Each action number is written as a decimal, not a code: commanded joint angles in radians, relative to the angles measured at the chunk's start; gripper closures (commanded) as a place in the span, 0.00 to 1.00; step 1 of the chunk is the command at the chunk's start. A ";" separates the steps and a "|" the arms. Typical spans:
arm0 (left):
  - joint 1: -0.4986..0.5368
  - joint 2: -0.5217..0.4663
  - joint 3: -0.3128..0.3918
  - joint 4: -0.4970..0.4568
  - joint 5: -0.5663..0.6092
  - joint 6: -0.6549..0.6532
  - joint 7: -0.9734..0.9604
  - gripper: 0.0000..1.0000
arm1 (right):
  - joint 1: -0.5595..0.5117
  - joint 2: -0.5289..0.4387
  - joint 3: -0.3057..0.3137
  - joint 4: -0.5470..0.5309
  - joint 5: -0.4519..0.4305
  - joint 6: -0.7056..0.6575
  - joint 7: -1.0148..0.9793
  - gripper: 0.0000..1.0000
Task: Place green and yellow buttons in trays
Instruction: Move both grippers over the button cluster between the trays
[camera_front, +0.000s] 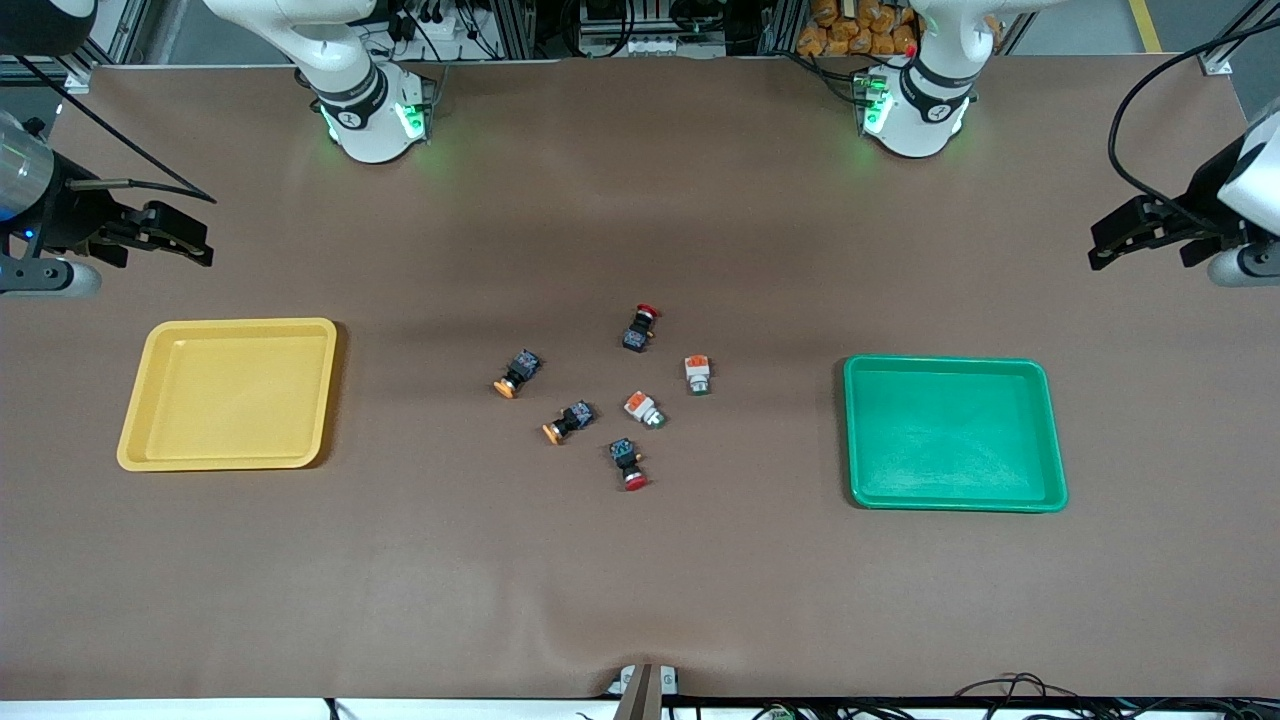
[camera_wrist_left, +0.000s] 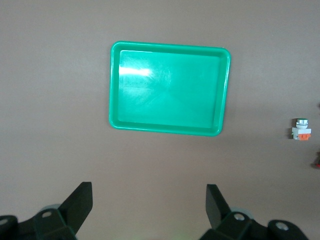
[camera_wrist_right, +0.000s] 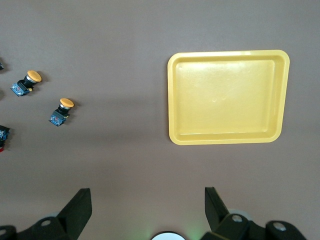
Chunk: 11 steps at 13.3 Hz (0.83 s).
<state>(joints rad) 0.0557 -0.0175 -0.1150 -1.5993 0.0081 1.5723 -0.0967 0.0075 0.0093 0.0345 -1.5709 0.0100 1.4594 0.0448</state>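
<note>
Buttons untouched, both hands wide and waiting

Cluster of six switches sits mid-surface (camera_front: 640, 600), between the yellow tray (camera_front: 135, 420) and the green tray (camera_front: 1050, 440); I take the cluster as my landmark. Both trays are bare.

Right hand (camera_front: 195, 245) hangs over the surface off the cluster toward the right arm's end, fingers spread wide, holding nothing. Left hand (camera_front: 1105, 250) hangs toward the left arm's end, likewise spread wide and holding nothing.

Within the cluster: two yellow-capped buttons (camera_front: 517, 373) (camera_front: 568, 420) lie on the side toward the yellow tray; two green-capped buttons (camera_front: 697, 374) (camera_front: 644, 408) lie on the side toward the green tray. Two red-capped switches (camera_front: 640, 328) (camera_front: 628, 464) sit at the farthest and nearest points from the front camera. I leave those.

My judgement: start each arm on its outermost button. All of them lie on their sides, so I would close across the squarer body, not the rounded cap. The inner green one lies close to its neighbours; I would come straight down to avoid nudging them.
</note>
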 joint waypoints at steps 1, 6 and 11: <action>-0.022 0.033 -0.029 0.032 -0.014 -0.017 -0.078 0.00 | -0.006 0.004 0.004 -0.006 -0.013 -0.016 -0.008 0.00; -0.025 0.135 -0.126 0.033 -0.011 0.030 -0.156 0.00 | -0.009 0.037 0.002 -0.003 -0.019 -0.024 -0.006 0.00; -0.124 0.249 -0.186 0.035 0.001 0.161 -0.377 0.00 | 0.003 0.038 0.002 0.000 -0.021 -0.021 -0.002 0.00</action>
<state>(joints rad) -0.0215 0.1886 -0.2983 -1.5970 0.0073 1.7138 -0.4053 0.0070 0.0504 0.0316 -1.5779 0.0096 1.4426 0.0448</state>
